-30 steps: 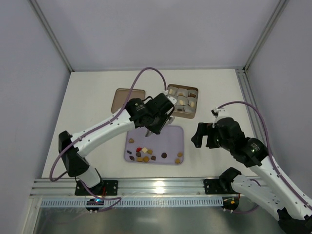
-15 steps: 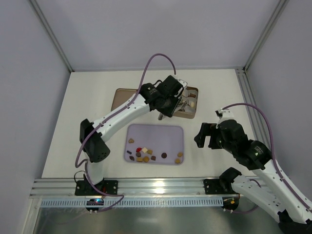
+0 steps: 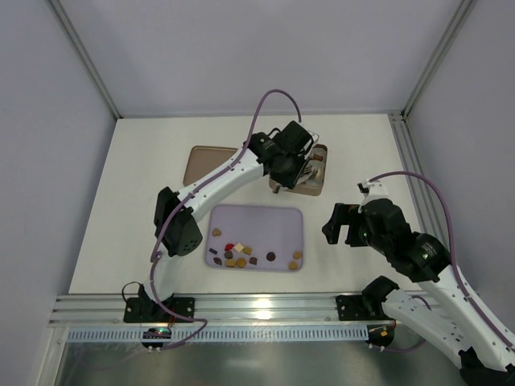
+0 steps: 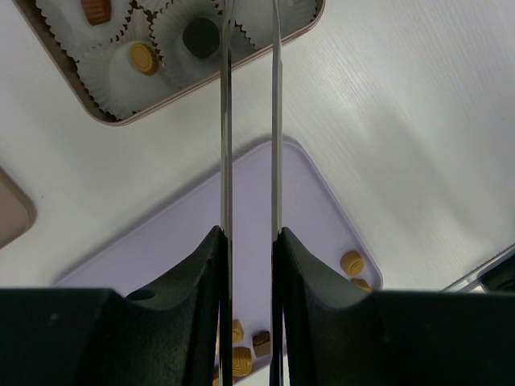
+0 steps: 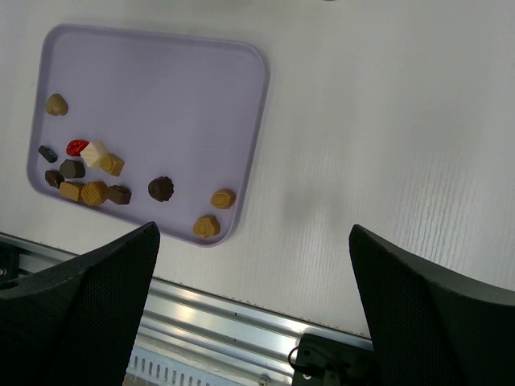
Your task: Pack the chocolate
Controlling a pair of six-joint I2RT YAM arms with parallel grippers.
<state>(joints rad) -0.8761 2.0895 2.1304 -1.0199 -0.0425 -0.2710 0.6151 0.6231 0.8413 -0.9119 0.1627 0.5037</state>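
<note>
Chocolate pieces (image 5: 94,193) on lilac tray (image 5: 161,104), some in box (image 4: 161,98)

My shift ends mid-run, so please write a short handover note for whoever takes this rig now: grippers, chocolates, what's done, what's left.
The left gripper is over the box, fingers narrowly apart, tips out of the wrist view; I cannot tell whether it holds a piece.
The right gripper is open and empty, right of the tray.
Done: a few pieces sit in the box's liners, among them a dark piece and a tan piece.
Left: a dozen or so loose chocolates along the tray's near edge. The lid lies off, left of the box.
</note>
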